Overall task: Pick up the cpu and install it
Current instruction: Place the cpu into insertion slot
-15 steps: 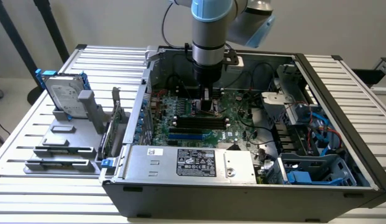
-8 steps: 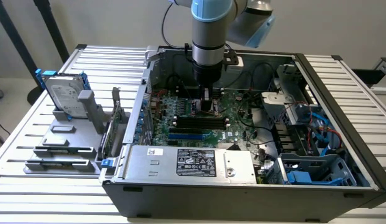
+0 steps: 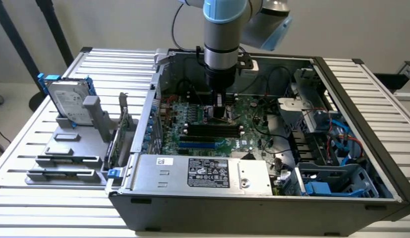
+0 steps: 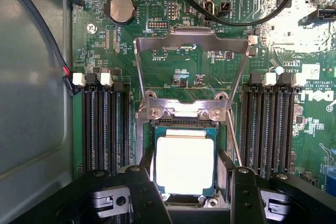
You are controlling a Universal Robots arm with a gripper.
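The cpu point(image 4: 185, 163), a small square chip with a pale metal top, lies flat within the socket frame point(image 4: 182, 109) on the green motherboard point(image 3: 248, 141). My gripper point(image 4: 185, 167) reaches straight down into the open computer case point(image 3: 258, 203). Its two black fingers point(image 4: 143, 184) stand against the chip's two opposite sides, shut on it. The socket's metal load plate point(image 4: 191, 43) is swung up and open beyond the chip. In the exterior view my gripper point(image 3: 221, 113) is low over the board and hides the chip.
Long black memory slots point(image 4: 105, 124) flank the socket on both sides. Black cables point(image 4: 236, 17) cross the board past the load plate. A power supply point(image 3: 205, 172) fills the case's near side. A hard drive with blue brackets point(image 3: 69, 101) stands on a grey fixture at the exterior view's left.
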